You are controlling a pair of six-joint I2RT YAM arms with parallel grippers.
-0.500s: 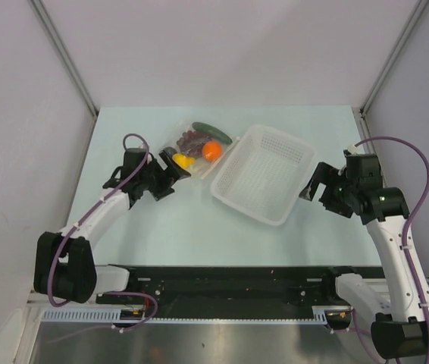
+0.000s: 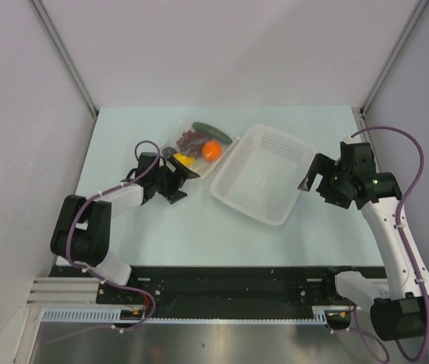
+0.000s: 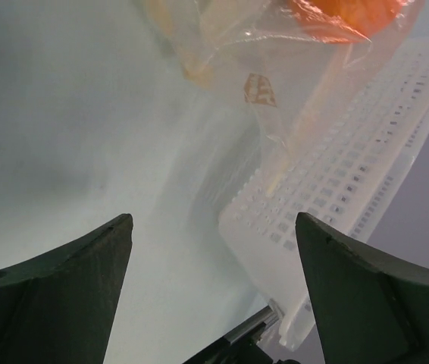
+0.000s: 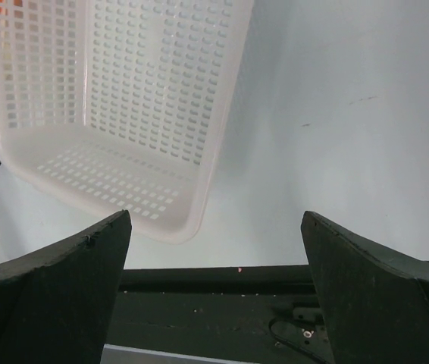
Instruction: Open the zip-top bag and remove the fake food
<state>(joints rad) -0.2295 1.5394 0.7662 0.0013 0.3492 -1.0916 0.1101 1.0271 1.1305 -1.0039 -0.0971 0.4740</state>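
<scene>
Left of the basket (image 2: 264,176), against its rim, the bag (image 2: 198,148) lies on the table (image 2: 123,129). Inside it are a cucumber (image 2: 212,131), grapes (image 2: 190,139), an orange ball (image 2: 212,151) and a yellow fruit (image 2: 183,160). The zip is hard to make out. In the left wrist view the bag is cut off at the top.

The left gripper (image 2: 184,186) is at the bag's near corner, jaws wide apart and holding nothing; whether it touches I cannot tell. At the basket's right side, the right gripper (image 2: 311,176) is also wide apart and empty.
</scene>
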